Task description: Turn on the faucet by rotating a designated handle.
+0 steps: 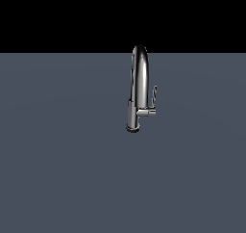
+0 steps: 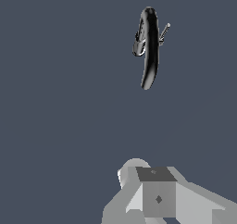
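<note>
Faucet stands upright on the grey floor, a bit toward the exterior view's right of centre. Handle is a thin lever angled up off the side stub, on that same right side. No arm in this view.

Wrist view: faucet seen from above, well apart from the gripper, straight ahead of it. Handle pokes out beside the spout. Can't tell if jaws are open or closed; fingertips not clearly visible.

We see the end effector cut off at the wrist view's edge, its fingertips unseen; the handle is too small to detail.
</note>
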Robot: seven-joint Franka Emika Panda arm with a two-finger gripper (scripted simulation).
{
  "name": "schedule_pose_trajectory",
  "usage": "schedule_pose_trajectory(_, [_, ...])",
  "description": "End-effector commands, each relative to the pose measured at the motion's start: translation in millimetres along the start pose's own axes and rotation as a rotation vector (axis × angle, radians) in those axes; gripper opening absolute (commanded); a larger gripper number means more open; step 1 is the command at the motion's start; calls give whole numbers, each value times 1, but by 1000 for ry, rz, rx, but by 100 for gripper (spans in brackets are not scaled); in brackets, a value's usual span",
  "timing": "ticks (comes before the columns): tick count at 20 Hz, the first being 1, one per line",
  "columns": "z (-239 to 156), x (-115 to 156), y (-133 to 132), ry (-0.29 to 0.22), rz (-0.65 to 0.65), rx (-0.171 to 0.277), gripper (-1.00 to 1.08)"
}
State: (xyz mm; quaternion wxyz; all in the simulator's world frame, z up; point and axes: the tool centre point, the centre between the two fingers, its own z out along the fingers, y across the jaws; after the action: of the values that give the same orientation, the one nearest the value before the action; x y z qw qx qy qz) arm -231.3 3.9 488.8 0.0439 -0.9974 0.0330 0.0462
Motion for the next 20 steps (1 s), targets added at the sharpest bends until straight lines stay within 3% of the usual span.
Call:
schedule_pose_trajectory(1, [1,12,0,-26,27,26,-100])
schedule_pose_trajectory(20, [21,123,19,-277,287,283,-100])
